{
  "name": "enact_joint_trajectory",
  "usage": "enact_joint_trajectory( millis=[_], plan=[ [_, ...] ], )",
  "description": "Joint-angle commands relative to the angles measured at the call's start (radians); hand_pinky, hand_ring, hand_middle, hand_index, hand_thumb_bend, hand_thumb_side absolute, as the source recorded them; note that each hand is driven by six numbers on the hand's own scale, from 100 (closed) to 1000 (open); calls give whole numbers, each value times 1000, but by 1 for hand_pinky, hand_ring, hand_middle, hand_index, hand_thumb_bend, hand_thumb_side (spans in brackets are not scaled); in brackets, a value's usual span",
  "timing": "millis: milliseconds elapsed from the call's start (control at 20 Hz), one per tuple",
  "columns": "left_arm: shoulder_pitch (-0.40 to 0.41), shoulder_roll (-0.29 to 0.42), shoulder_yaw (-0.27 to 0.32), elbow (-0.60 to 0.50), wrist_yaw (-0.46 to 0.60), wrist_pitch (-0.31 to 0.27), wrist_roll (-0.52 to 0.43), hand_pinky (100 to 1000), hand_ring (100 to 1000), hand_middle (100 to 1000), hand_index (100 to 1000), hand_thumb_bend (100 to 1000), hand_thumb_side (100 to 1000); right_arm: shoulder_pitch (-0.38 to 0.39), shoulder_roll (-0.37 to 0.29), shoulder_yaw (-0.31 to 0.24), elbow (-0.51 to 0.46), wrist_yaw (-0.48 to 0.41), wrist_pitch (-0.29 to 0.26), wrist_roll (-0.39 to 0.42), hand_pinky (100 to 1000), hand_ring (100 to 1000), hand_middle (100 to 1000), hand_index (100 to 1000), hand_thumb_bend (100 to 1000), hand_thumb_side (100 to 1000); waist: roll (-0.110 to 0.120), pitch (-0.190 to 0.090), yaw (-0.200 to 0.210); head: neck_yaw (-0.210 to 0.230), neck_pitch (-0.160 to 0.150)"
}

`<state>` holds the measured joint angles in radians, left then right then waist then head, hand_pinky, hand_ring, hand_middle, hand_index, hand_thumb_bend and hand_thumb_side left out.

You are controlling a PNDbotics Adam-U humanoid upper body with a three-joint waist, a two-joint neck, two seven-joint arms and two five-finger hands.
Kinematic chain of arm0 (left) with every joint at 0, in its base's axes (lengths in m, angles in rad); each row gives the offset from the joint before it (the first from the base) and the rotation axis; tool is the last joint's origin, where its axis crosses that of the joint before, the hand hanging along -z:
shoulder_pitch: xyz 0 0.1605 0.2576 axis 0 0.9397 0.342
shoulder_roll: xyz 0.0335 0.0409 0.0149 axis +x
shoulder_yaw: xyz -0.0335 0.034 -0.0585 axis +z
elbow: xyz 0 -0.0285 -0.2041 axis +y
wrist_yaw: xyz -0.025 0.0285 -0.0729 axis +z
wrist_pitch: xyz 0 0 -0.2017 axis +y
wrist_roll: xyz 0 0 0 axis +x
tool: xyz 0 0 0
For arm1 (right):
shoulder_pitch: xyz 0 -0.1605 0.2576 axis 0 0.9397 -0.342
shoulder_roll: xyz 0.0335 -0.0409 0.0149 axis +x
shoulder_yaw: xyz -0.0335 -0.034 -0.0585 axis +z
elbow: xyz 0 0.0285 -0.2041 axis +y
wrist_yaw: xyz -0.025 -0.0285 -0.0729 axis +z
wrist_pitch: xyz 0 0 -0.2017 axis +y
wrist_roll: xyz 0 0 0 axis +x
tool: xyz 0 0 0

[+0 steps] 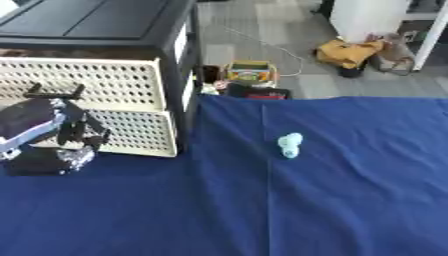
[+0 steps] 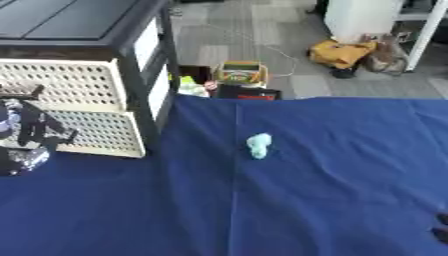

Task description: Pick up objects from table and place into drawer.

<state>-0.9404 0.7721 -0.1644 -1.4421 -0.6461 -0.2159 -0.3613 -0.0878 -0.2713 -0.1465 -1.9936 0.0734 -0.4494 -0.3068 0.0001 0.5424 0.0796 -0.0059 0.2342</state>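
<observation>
- The left hand is hovering in front of the cream perforated drawers, probably to work a drawer front; whether its fingers are spread or curled cannot be told.
- The pale blue object is lying on the blue cloth, well apart from that hand, to its right.
- The right hand is barely showing at the lower right edge; finger state cannot be told.

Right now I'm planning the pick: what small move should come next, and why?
Probably reach toward the pale blue object lying alone on the blue cloth. The left hand sits by the cream drawers, apparently holding nothing.
</observation>
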Motion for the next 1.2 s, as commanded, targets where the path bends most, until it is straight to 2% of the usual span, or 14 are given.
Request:
enact_joint_trajectory(
  millis=[50,300,500,650,900,1050,1200],
  plan=[
    [-22,17,8,4,-10,-1,12,694,379,428,732,100,821,0,-4,0,-6,11,1,1,689,764,502,777,100,920,9,-18,-2,2,-21],
    [-25,10,3,16,-17,-3,24,689,367,417,720,100,834,-2,-1,0,-6,12,3,3,689,764,502,777,100,919,9,-17,-4,3,-24],
    [-4,17,-11,-9,-2,-21,-17,688,376,425,725,100,876,3,-2,-1,-6,10,0,3,689,764,503,778,100,922,5,-22,1,-16,-8],
    [45,42,-21,-105,37,-49,-87,684,382,430,728,100,915,11,-10,-2,-6,5,-9,0,688,764,505,778,100,925,1,-34,10,-60,21],
    [151,72,-16,-335,169,-66,-237,689,382,432,726,100,980,27,-31,-5,-6,-18,-25,-3,687,763,507,778,100,928,-6,-60,28,-109,59],
    [211,68,-7,-458,269,-53,-331,700,376,431,723,100,1000,37,-44,-9,-6,-39,-31,-3,686,763,510,778,100,930,-10,-81,38,-121,75],
    [259,29,15,-543,400,-13,-402,733,372,433,724,100,1000,47,-61,-13,-6,-66,-32,2,686,762,511,778,100,931,-11,-104,46,-126,88]
  ],
)
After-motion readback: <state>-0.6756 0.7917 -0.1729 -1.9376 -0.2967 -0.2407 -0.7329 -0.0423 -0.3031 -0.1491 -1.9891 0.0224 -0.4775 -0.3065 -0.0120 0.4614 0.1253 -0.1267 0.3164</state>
